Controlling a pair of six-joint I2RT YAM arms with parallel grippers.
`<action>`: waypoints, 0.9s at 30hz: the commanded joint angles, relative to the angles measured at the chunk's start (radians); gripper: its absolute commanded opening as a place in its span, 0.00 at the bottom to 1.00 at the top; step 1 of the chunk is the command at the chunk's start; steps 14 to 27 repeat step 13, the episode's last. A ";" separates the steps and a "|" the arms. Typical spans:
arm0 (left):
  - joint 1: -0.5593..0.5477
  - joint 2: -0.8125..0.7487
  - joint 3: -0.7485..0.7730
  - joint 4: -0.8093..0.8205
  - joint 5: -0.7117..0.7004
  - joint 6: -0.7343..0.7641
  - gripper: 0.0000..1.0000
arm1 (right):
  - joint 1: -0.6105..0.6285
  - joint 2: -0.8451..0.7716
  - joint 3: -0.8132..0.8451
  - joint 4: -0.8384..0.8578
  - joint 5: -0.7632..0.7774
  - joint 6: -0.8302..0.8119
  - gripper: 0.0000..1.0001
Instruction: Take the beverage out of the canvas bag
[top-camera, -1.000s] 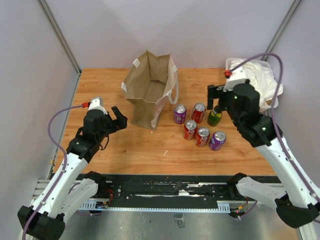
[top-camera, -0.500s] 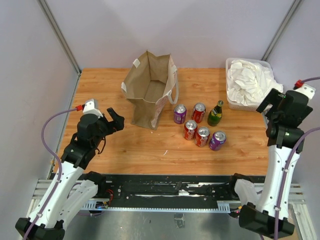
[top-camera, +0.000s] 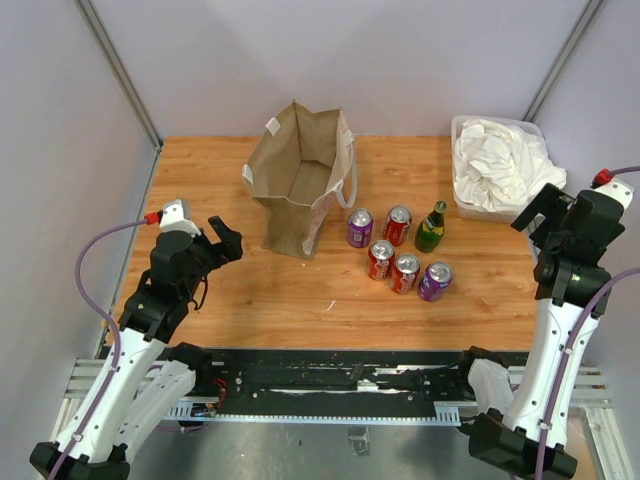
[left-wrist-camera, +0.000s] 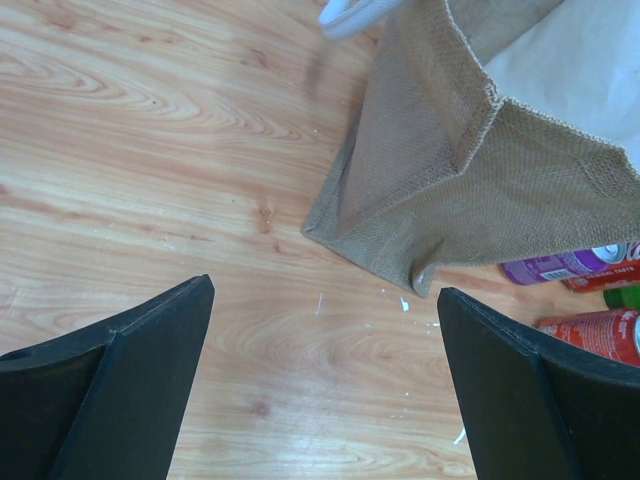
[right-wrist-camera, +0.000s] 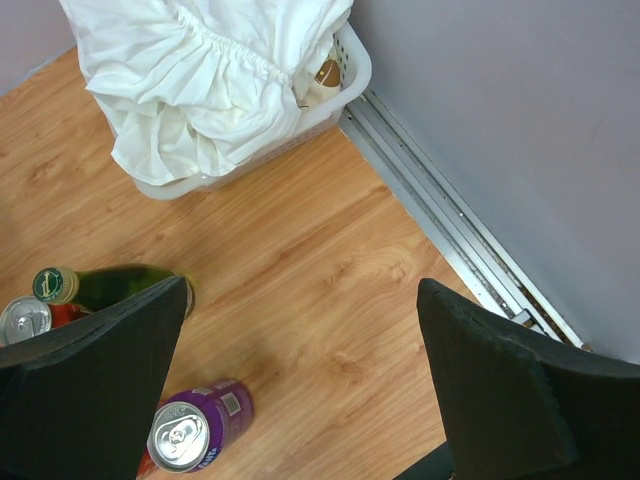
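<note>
The tan canvas bag (top-camera: 300, 185) stands upright and open at the table's back middle. No drink shows inside its mouth from above. Its lower corner shows at the upper right of the left wrist view (left-wrist-camera: 470, 150). To its right stand a green bottle (top-camera: 431, 228), two purple cans (top-camera: 359, 227) (top-camera: 435, 281) and three red cans (top-camera: 397, 225). My left gripper (top-camera: 225, 240) is open and empty, left of the bag, over bare wood (left-wrist-camera: 325, 300). My right gripper (top-camera: 545, 210) is open and empty at the far right (right-wrist-camera: 302, 290), right of the bottle (right-wrist-camera: 100, 285) and a purple can (right-wrist-camera: 195, 430).
A clear plastic tub of white cloths (top-camera: 500, 165) stands at the back right and also shows in the right wrist view (right-wrist-camera: 220, 90). Grey walls close in the table on three sides. A metal rail (right-wrist-camera: 450, 200) runs along the right wall.
My right arm has swung from over the green bottle out to the table's right edge, leaving the bottle standing. My left arm has drawn back a little to the left.
</note>
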 joint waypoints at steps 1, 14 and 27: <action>0.006 0.003 0.028 -0.022 -0.026 0.022 1.00 | 0.007 0.000 -0.027 -0.004 0.001 0.012 0.98; 0.007 0.004 0.019 -0.029 -0.019 -0.017 1.00 | 0.051 -0.023 -0.054 0.026 0.060 -0.018 0.99; 0.007 0.004 0.019 -0.029 -0.019 -0.017 1.00 | 0.051 -0.023 -0.054 0.026 0.060 -0.018 0.99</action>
